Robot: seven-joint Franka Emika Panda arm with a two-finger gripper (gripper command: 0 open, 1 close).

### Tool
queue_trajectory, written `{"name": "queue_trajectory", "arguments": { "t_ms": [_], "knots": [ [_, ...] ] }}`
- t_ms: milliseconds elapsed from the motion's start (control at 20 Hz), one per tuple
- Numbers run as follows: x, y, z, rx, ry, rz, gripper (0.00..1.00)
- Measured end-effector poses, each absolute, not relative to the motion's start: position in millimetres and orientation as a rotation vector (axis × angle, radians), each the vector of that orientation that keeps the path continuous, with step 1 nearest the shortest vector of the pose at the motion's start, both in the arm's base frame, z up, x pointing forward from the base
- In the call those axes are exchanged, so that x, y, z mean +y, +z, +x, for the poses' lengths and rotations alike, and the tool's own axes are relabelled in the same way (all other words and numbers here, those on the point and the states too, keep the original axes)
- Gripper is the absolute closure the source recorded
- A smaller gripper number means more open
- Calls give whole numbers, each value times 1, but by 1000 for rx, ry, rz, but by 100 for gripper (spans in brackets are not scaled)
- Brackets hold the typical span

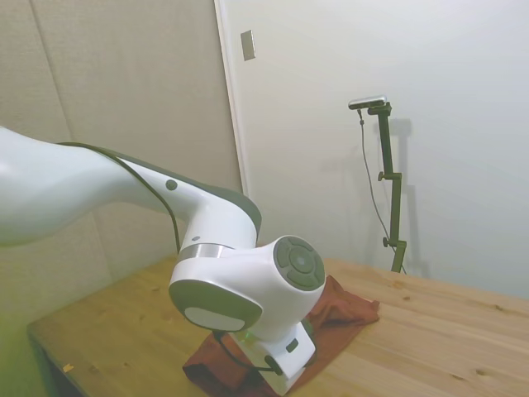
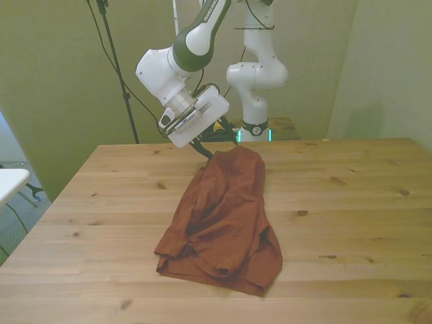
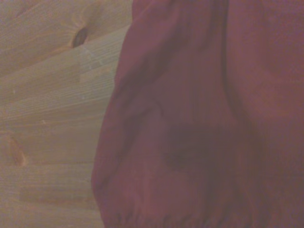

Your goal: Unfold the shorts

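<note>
The rust-brown shorts (image 2: 226, 223) lie bunched and folded on the wooden table (image 2: 351, 202), running lengthwise from the far middle toward the near edge. My gripper (image 2: 217, 143) hovers tilted over their far end, open, with its dark fingers (image 2: 202, 147) spread on either side of the cloth's raised far edge. In the side view the shorts (image 1: 343, 310) show beyond the white wrist (image 1: 248, 298), which hides the fingers. The wrist view is filled by blurred shorts fabric (image 3: 199, 123) beside bare wood.
The table's bare boards (image 2: 115, 196) stretch to both sides of the shorts. A grey wall (image 1: 446, 141) stands behind the table in the side view.
</note>
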State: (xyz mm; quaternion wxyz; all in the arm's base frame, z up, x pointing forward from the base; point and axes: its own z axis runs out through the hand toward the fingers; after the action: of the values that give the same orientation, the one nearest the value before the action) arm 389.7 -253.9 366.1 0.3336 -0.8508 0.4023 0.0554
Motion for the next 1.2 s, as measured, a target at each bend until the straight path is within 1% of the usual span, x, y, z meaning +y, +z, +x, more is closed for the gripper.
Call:
{"name": "queue_trajectory", "arguments": {
  "t_ms": [300,600,1050,1200],
  "knots": [
    [-255,354,385,1065,166,-2200,100],
    [-255,348,386,1067,179,-2198,100],
    [-256,348,386,1068,177,-2199,100],
    [-248,355,390,1042,175,-2230,100]
  ]
}}
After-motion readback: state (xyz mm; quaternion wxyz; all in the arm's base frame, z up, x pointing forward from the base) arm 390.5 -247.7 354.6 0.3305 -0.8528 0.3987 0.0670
